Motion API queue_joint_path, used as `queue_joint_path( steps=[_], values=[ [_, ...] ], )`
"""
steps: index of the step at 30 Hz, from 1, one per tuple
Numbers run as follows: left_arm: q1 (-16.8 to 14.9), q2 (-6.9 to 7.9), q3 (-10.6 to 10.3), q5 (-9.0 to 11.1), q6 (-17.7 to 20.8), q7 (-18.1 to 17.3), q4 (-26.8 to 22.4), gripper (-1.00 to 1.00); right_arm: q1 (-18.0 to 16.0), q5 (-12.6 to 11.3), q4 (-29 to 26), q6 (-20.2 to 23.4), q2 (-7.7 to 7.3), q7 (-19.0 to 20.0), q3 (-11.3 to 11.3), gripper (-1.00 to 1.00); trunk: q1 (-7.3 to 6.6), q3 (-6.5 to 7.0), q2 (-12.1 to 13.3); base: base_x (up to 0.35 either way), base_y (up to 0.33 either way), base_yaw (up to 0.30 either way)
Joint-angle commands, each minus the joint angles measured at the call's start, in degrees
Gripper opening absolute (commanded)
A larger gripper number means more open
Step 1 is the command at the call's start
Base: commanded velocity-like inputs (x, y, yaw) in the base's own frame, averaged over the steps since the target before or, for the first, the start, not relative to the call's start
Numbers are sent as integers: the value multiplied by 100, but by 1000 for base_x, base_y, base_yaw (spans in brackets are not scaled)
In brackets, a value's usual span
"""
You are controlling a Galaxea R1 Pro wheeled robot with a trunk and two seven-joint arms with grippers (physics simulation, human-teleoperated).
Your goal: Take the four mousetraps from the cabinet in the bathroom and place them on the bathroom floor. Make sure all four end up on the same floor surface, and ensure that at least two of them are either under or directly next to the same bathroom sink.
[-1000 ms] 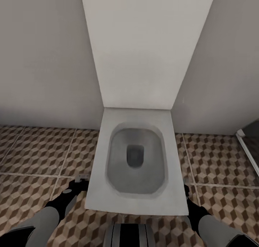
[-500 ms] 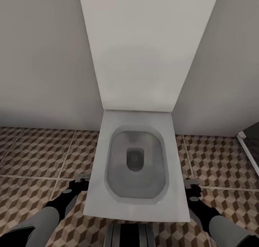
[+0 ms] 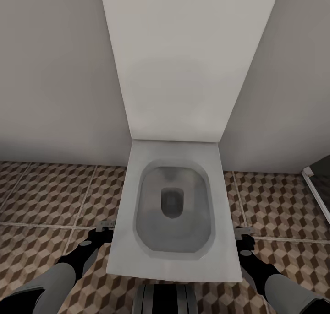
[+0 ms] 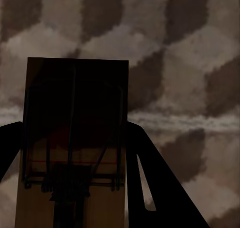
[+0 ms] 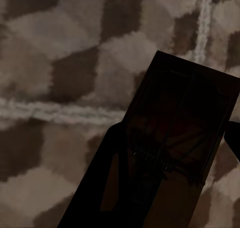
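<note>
Two mousetraps are in hand, one per gripper. In the left wrist view a tan mousetrap [image 4: 75,138] with a dark spring sits between the dark fingers of my left gripper [image 4: 75,155], above the cube-patterned bathroom floor [image 4: 175,63]. The right wrist view has a second mousetrap [image 5: 180,133] held in my right gripper [image 5: 175,160] over the floor [image 5: 60,73]. From the head, the left gripper [image 3: 103,229] hangs low at the toilet's left side and the right gripper [image 3: 243,235] at its right side. The cabinet and the sink are out of view.
A white toilet [image 3: 174,204] with its lid raised against the grey wall [image 3: 55,76] stands directly ahead between my arms. A dark panel with a white frame [image 3: 317,179] is at the right edge. Patterned floor [image 3: 46,195] lies open on both sides of the toilet.
A second ago the head view shifted a little and my right gripper with its mousetrap came out beside the toilet. Over the last half second nothing has moved.
</note>
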Motion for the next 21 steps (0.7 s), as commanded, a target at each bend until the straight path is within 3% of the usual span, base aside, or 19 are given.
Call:
queue_joint_path(
  steps=[1, 21],
  values=[
    [-3, -1, 51, -74, -12, -26, -1, -100, -2, -61, -2, -20, -1, -21, 45, -100, -1, -3, -1, 0, 0, 0],
    [-3, -9, 68, -71, -54, -29, -20, -100, -2, -44, -8, -28, -14, -8, 53, -100, -1, -3, -1, 80, 0, 0]
  ],
)
